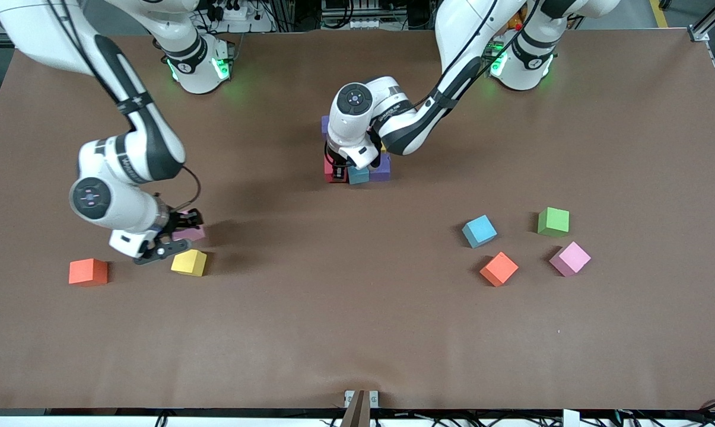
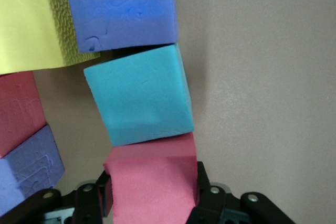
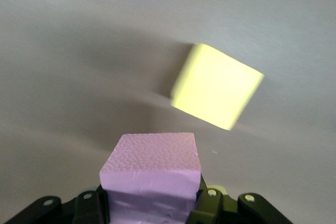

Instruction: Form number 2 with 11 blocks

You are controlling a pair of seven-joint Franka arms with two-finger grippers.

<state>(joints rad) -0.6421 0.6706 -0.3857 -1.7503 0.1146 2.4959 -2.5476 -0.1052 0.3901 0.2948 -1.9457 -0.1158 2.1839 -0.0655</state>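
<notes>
My left gripper (image 1: 337, 171) is shut on a red block (image 2: 152, 182) and holds it down at the table against a light blue block (image 2: 139, 100) in the partly built number 2 (image 1: 360, 169). That cluster also holds two purple blocks (image 2: 121, 9), a yellow block (image 2: 26, 19) and another red block (image 2: 16, 111); the arm hides most of it in the front view. My right gripper (image 1: 180, 233) is shut on a pink block (image 3: 152, 174), low over the table beside a loose yellow block (image 1: 189, 262), which also shows in the right wrist view (image 3: 215, 85).
A red-orange block (image 1: 88, 271) lies toward the right arm's end. Toward the left arm's end lie a light blue block (image 1: 479, 230), a green cube (image 1: 553, 221), an orange block (image 1: 499, 268) and a pink block (image 1: 569, 258).
</notes>
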